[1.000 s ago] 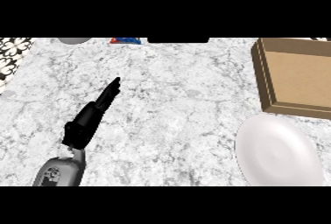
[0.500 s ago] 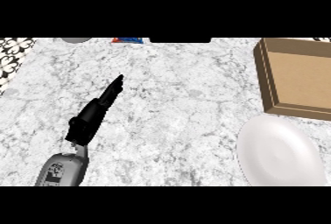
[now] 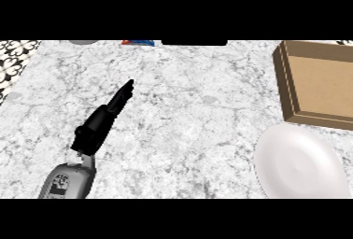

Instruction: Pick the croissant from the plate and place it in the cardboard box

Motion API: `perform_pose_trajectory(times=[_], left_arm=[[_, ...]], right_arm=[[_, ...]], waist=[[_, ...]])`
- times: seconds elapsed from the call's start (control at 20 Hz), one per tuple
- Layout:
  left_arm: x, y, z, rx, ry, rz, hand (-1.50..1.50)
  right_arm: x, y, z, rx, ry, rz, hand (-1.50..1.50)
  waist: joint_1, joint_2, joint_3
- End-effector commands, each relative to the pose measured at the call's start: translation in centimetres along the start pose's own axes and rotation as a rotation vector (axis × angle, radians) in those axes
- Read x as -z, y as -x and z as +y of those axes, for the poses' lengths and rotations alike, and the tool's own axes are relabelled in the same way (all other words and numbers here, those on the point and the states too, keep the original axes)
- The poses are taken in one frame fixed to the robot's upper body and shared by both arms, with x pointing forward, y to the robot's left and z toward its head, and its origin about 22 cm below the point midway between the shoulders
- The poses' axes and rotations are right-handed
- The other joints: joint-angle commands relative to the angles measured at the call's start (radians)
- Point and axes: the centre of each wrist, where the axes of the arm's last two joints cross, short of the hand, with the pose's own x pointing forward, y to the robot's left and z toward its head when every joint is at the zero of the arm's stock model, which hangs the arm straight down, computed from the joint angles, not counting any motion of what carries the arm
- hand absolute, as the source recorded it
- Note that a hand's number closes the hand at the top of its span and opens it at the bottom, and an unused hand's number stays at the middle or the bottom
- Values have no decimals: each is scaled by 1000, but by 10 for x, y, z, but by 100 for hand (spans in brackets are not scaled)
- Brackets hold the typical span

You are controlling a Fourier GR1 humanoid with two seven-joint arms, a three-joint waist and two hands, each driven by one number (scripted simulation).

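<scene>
Croissant: not visible anywhere in the head view. White plate at lower right of the marble tabletop, surface bare and smooth, nothing resting on it, its lower edge cut by the frame. Cardboard box just behind the plate at upper right, open top, brown floor visible inside, no contents seen; right side runs out of view. Plate's far rim sits just beside the box's near wall; touching or a hair apart, cannot tell.

Left hand at left-centre of the tabletop, well apart from both plate and box. Black, seen edge-on, fingers straight and pressed together, pointing up and to the right toward the middle of the tabletop. Holds nothing. Grey forearm comes in from the lower left edge under it. Whether the hand touches the surface or hovers over it, cannot tell.

Right hand: not in the view.

Far edge of the tabletop: small grey object at upper left, red-and-blue item next to it, dark flat shape to its right, all cropped, not identifiable. Black-and-white patterned surface runs along the left border beyond the marble.
</scene>
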Motion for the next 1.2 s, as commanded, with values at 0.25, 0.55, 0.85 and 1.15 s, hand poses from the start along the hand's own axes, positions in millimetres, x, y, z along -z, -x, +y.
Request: perform_pose_trajectory(times=[0.25, 0.55, 0.85, 1.15], left_arm=[[-7, -7, 5, 2, -2, -23, 0], [-10, 17, -1, 12, 11, -17, 0], [8, -4, -7, 6, 14, -33, 0], [9, -8, 4, -8, 29, -4, 0]], right_arm=[[29, 32, 50, -121, -64, 21, 150], [52, 27, 90, -149, -86, 67, 150], [39, 65, 100, 69, -212, 246, -150], [31, 76, 120, 199, -151, 200, -150]], waist=[[7, 2, 1], [17, 5, 1], [16, 8, 2], [20, 12, 3]])
